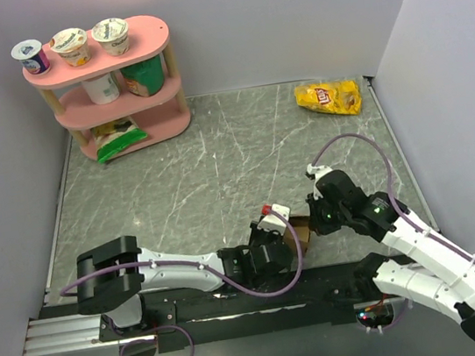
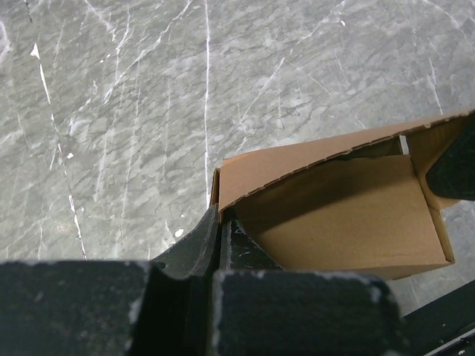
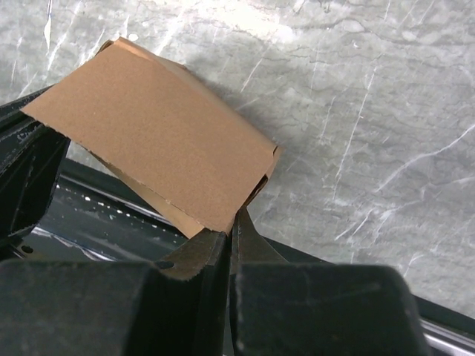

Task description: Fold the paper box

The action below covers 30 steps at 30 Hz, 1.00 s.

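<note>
The paper box [image 1: 301, 230] is a small brown cardboard box held between my two grippers near the table's front edge. In the left wrist view the box [image 2: 341, 208] is partly formed, its inside open and a flap leaning over it. My left gripper [image 2: 217, 219] is shut on the box's left wall, one finger inside and one outside. In the right wrist view a flat cardboard panel of the box [image 3: 156, 133] faces the camera. My right gripper [image 3: 231, 222] is shut on the box's lower corner edge.
A yellow chip bag [image 1: 328, 98] lies at the back right. A pink three-tier shelf [image 1: 109, 81] with yogurt cups and a green bag stands at the back left. The black base rail [image 1: 237, 298] runs just below the box. Walls enclose the table on three sides.
</note>
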Available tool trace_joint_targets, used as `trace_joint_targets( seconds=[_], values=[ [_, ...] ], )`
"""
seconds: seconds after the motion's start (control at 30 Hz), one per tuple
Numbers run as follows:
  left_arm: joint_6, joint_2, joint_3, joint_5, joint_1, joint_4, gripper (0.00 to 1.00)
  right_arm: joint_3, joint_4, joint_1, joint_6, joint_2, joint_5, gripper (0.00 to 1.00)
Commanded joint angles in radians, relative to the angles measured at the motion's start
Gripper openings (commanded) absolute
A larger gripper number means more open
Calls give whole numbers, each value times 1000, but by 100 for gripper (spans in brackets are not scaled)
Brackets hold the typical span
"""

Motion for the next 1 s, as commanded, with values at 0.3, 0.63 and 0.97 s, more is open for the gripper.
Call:
trace_joint_targets(
  seconds=[0.3, 0.63, 0.97],
  values=[
    [-56, 47, -46, 188, 37, -164, 1, -118, 134, 266, 285, -69, 197, 0],
    [-86, 59, -62, 188, 45, -168, 1, -98, 138, 387, 354, -30, 274, 22],
    [-64, 59, -102, 162, 48, -158, 1, -43, 37, 392, 335, -97, 231, 64]
  ],
)
